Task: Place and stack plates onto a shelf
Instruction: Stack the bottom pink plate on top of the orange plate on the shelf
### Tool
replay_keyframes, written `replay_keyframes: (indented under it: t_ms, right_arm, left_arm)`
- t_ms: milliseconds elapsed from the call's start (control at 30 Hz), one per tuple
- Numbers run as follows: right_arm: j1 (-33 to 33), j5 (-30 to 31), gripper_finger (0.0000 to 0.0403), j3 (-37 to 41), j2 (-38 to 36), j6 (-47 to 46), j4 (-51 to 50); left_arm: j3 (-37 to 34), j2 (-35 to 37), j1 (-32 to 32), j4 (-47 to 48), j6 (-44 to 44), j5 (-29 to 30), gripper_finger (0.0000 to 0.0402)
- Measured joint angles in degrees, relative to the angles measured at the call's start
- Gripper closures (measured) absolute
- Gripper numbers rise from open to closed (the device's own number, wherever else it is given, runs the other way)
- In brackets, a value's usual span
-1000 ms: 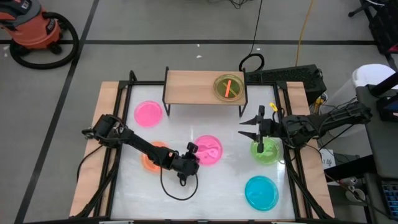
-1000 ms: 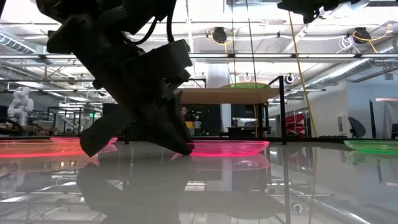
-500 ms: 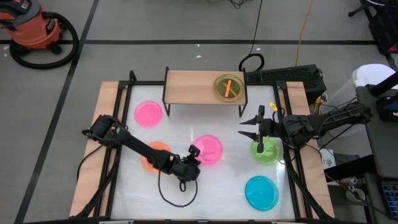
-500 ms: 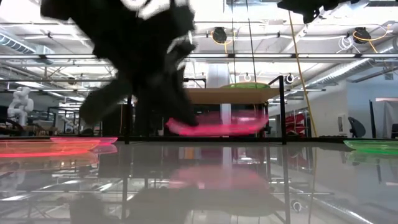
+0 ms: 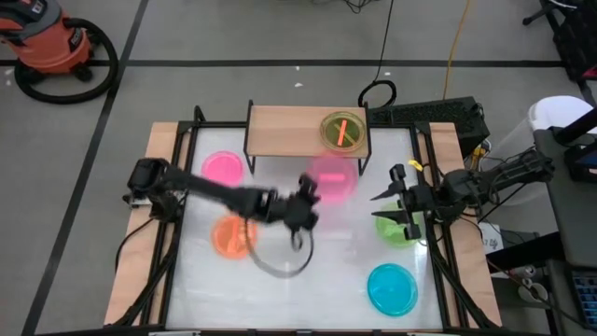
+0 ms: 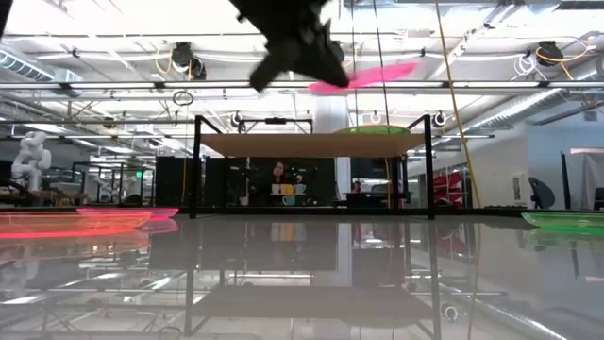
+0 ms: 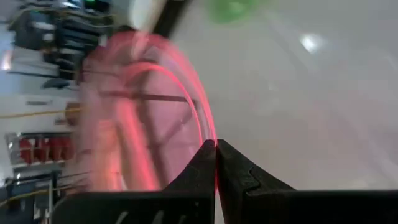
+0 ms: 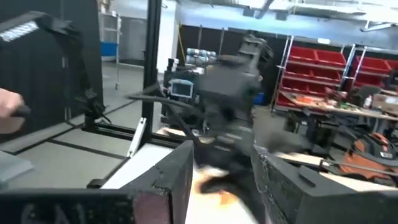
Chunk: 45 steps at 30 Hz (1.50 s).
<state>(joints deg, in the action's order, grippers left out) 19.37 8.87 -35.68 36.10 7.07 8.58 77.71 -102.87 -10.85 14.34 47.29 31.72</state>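
My left gripper hovers over the table's middle, shut on a pink plate held high, just in front of the shelf. In the low view the pink plate hangs above the shelf board. The light-wood shelf stands at the far edge and carries a green plate with orange showing through it. My right gripper is open above a green plate lying flat on the table. My left gripper pinches the pink plate's rim between its two shut fingers, on the edge nearest the arm. The fingers come slanting down from the table's left. The plate is lifted clear of the table and tilted, its free edge higher.
Flat on the table lie a pink plate at far left, an orange plate below the left arm, and a cyan plate near the right front. A black cable loop hangs under the left arm.
My left gripper took the pink plate off the table's middle and carried it up and toward the far edge, close to the shelf; the plate is now lifted clear and tilted. My right gripper shifted slightly toward the near-right.
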Motion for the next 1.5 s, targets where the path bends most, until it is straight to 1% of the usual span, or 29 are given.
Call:
replay_keyframes:
  t_ms: [67, 133, 233, 333, 500, 633, 733, 900, 967, 1233, 1500]
  right_arm:
    - [0.84, 0.16, 0.0259, 0.00, -0.41, 0.40, -0.18]
    - [1.56, 0.06, 0.0259, 0.00, -0.87, 1.19, -0.18]
    - [2.07, 0.28, 0.0259, 0.00, -1.04, 2.06, -0.22]
    - [2.23, 0.34, 0.0259, 0.00, -1.06, 3.60, -0.23]
    - [2.23, 2.74, 0.0259, 0.00, -1.07, 6.31, -0.11]
    - [2.23, 6.31, 0.0259, 0.00, -1.07, 8.30, -0.05]
    - [2.06, 7.76, 0.0259, 0.00, -0.98, 9.06, 0.13]
    - [2.01, 7.67, 0.0259, 0.00, -0.83, 9.11, 0.25]
    - [2.01, 7.65, 0.0259, 0.00, -0.81, 9.14, 0.24]
    - [2.01, 7.71, 0.0259, 0.00, -0.83, 10.77, 0.25]
    - [2.01, 7.73, 0.0259, 0.00, -0.81, 10.28, 0.20]
  left_arm:
    - [1.21, 0.46, 4.75, 1.03, 1.13, -3.04, 0.0400]
    - [3.27, 0.07, 9.38, -3.04, 2.84, -7.43, 0.0400]
    - [6.13, 0.08, 15.11, -2.83, 4.16, -12.66, 0.0400]
    - [7.71, 0.00, 19.93, -3.40, 4.73, -19.50, 0.0400]
    - [8.78, -0.29, 25.79, -4.12, 4.74, -28.29, 0.0400]
    - [8.74, -2.06, 27.77, -5.62, 4.16, -32.37, 0.0400]
    - [8.74, -3.59, 28.32, -7.48, 4.23, -33.32, 0.0400]
    - [8.74, -6.16, 28.88, -7.97, 4.45, -33.38, 0.0399]
    - [8.74, -6.29, 28.87, -8.90, 3.52, -33.27, 0.0390]
    - [8.74, -6.28, 28.71, -11.19, 1.03, -33.04, 0.0323]
    - [8.74, -6.27, 28.10, -13.37, -2.69, -29.92, 0.0253]
